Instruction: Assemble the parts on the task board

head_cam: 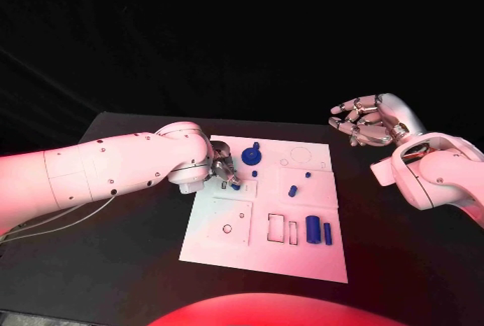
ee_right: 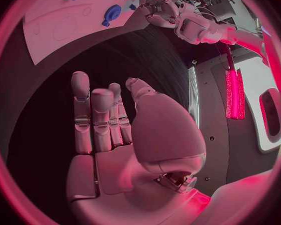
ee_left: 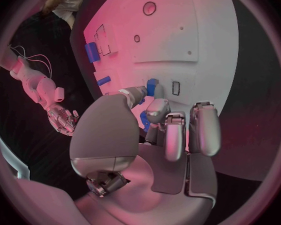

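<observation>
Left wrist view: left hand point(ee_left: 154, 135) over the task board point(ee_left: 209, 35), fingers curled down, a small blue part point(ee_left: 152, 87) just beyond the fingertips point(ee_left: 140, 91), standing upright; whether they grip it I cannot tell; farther off, right hand point(head_cam: 363, 121) raised beside the board, fingers spread, holding nothing.

The white task board point(head_cam: 264, 256) lies flat mid-table, with outlined slots and holes in its face. Small blue parts sit on it: a round disc point(head_cam: 250, 156) near the far edge, a short peg point(head_cam: 292, 191) mid-board, two cylinders on their sides nearer.
</observation>
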### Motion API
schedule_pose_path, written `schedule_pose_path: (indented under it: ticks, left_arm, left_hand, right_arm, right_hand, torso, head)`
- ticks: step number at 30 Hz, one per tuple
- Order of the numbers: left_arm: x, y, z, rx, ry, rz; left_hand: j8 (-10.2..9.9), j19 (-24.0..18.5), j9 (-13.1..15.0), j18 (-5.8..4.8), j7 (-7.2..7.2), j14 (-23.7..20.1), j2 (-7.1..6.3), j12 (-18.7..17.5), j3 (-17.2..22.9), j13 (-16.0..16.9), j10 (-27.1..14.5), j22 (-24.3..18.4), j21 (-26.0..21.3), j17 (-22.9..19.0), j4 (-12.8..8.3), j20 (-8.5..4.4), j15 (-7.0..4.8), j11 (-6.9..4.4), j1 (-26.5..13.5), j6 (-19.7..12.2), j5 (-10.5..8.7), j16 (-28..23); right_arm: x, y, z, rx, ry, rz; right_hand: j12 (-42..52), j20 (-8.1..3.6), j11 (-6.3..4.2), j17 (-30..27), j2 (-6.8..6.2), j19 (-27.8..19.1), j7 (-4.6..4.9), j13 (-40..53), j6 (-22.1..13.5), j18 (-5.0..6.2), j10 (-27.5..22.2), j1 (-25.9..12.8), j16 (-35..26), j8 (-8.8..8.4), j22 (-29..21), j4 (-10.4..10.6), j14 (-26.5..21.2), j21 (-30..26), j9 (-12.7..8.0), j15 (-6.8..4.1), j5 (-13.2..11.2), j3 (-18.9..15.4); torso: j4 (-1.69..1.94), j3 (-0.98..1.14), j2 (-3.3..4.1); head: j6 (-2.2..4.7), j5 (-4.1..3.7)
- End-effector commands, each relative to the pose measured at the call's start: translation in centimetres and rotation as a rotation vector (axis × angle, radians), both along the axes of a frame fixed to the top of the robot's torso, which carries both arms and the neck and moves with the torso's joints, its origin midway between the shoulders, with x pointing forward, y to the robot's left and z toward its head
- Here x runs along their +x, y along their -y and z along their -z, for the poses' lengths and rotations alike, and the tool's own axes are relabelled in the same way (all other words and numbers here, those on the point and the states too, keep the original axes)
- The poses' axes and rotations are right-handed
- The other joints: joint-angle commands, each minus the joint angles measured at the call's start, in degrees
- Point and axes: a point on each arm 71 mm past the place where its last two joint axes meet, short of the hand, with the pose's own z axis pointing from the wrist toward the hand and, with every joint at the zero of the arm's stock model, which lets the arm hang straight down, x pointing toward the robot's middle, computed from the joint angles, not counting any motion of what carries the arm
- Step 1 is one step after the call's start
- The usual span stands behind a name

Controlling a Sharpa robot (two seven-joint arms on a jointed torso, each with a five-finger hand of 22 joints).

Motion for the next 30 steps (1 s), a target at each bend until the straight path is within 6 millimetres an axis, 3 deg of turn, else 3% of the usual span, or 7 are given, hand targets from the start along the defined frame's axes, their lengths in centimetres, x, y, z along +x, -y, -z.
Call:
schedule_pose_path:
  ticks: [1,30]
  left_arm:
    - [0.1,-0.17,-0.11,0.039,0.051,-0.022]
    - [-0.5,-0.09,-0.17,0.019,0.081,-0.028]
  left_hand:
    - [0.21,0.4,0.12,-1.16,-0.72,6.02,0.11,0.34,8.92,0.05,0.35,0.06,0.35,15.07,-8.99,0.04,-0.27,-0.07,-0.31,1.17,-0.04,0.14]
    - [0.48,0.45,0.35,-1.17,-0.94,6.02,-0.35,0.95,9.48,0.7,0.94,0.12,0.37,15.07,-9.43,-0.03,-0.44,-0.28,-0.87,1.49,-0.04,0.14]
  right_arm:
    - [-0.06,-0.05,-0.01,0.0,0.006,-0.008]
    - [-0.09,-0.04,0.03,0.0,0.007,-0.008]
  right_hand:
    - [0.08,-0.11,-0.06,-0.01,0.1,0.08,0.03,-0.09,-0.17,0.94,-0.21,-0.47,-0.27,0.32,-0.05,0.35,0.19,-0.33,0.08,-0.01,0.4,-0.08]
    - [0.12,-0.12,-0.06,-0.13,0.09,0.06,0.02,-0.14,-0.21,0.97,-0.26,-0.59,-0.48,0.37,-0.21,0.47,0.19,-0.58,0.08,-0.01,0.67,-0.05]
  torso:
    - [-0.02,-0.01,-0.02]
    - [-0.05,-0.07,-0.01]
  head:
    - [0.05,0.05]
    - [-0.15,-0.01]
